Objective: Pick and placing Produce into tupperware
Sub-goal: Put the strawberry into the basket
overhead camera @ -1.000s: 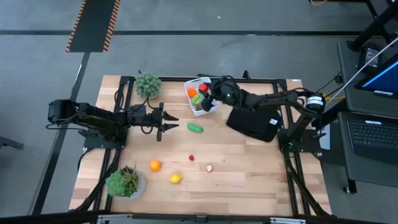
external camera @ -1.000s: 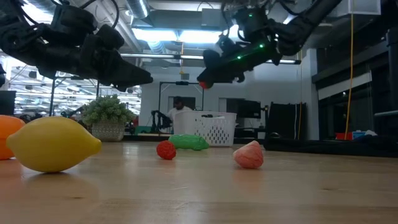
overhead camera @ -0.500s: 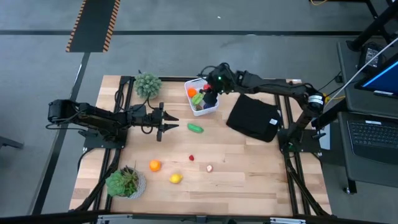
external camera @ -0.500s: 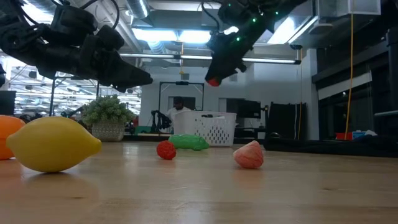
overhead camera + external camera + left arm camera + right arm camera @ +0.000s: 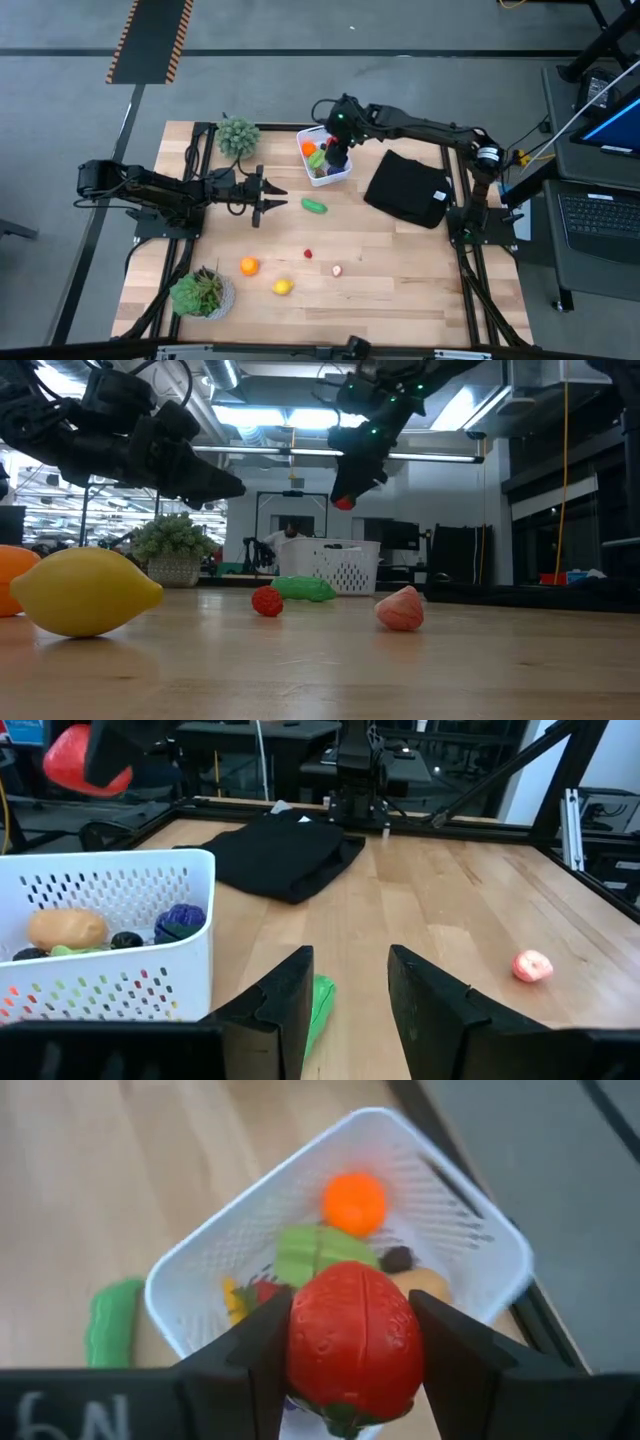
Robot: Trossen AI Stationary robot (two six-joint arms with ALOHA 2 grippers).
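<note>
My right gripper (image 5: 338, 153) hangs over the white tupperware tub (image 5: 307, 134), shut on a red strawberry-like piece of produce (image 5: 352, 1342). That piece shows as a red spot (image 5: 344, 503) in the low view. Inside the tub (image 5: 200, 1270) lie an orange piece (image 5: 354, 1202), a green piece and several more. My left gripper (image 5: 270, 197) waits open at the table's left, level above the board. A green cucumber-like piece (image 5: 320, 1002) lies on the table beyond its fingers (image 5: 290, 1010). My right gripper pinches the red piece by two opposite sides (image 5: 300, 1342) between its two fingers (image 5: 250, 1355). The fingers slant steeply down from above. The piece hangs clear of the tub, over its open inside.
Loose produce lies on the board: the green piece (image 5: 314, 206), a small red one (image 5: 308, 254), a pink one (image 5: 336, 270), an orange (image 5: 248, 266) and a lemon (image 5: 283, 287). A black folded cloth (image 5: 408, 190) lies right of the tub. Two potted plants (image 5: 238, 135) (image 5: 203, 293) stand at the left.
My right gripper has tipped from nearly level to steeply downward, keeping the red piece between its fingers. It now points into the tub from above.
</note>
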